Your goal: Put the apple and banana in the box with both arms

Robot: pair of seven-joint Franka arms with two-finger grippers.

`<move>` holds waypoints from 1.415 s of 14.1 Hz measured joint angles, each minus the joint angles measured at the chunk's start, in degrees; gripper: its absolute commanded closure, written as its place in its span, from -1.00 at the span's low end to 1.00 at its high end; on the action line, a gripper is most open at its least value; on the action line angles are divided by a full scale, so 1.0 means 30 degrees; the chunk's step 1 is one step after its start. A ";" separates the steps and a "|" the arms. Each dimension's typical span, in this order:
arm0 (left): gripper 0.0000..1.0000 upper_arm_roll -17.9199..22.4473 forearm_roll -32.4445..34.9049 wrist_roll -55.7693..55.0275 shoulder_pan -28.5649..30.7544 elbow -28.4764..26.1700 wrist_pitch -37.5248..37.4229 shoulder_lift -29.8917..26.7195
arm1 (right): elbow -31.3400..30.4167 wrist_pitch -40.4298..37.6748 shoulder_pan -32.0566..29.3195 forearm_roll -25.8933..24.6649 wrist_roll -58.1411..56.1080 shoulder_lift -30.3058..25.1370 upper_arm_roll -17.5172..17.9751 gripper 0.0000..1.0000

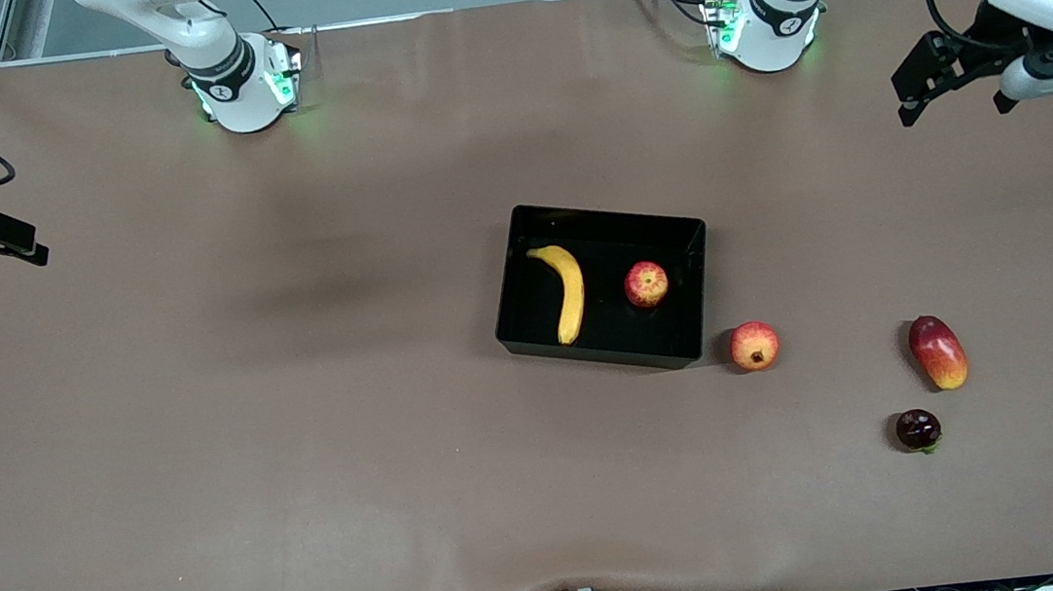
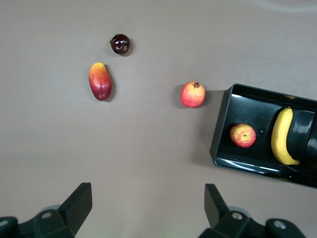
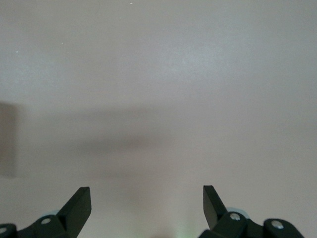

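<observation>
The shallow glossy black plastic box (image 1: 690, 249) sits mid-desk, and both fruits are in it: the curved yellow banana (image 1: 567, 291) lies toward the right arm's end, the small round red apple (image 1: 646, 284) beside it toward the left arm's end, the two apart. The left tool (image 2: 147, 208) hangs over bare brown desk (image 1: 255, 412) at the left arm's end, fingers spread wide, holding nothing. The right tool (image 3: 146, 206) hovers wide and empty at the right arm's end. Just beside the box rests a red-orange round fruit with a crown tip (image 1: 754, 346); nearer the camera lie a red-yellow mango (image 1: 938, 351) and a dark purple round fruit (image 1: 918, 429).
</observation>
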 measured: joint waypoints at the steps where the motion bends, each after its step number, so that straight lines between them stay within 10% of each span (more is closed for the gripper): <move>1: -1.00 0.0334 0.0000 0.0000 -0.0304 -0.0072 -0.0048 -0.0088 | 0.0000 0.0000 0.0000 0.0000 0.0000 0.0000 0.0000 -1.00; 20: -1.00 0.1448 -0.0016 0.1257 -0.0598 0.0072 -0.0471 0.0550 | 0.0000 0.0000 0.0000 0.0000 0.0000 0.0001 0.0000 -1.00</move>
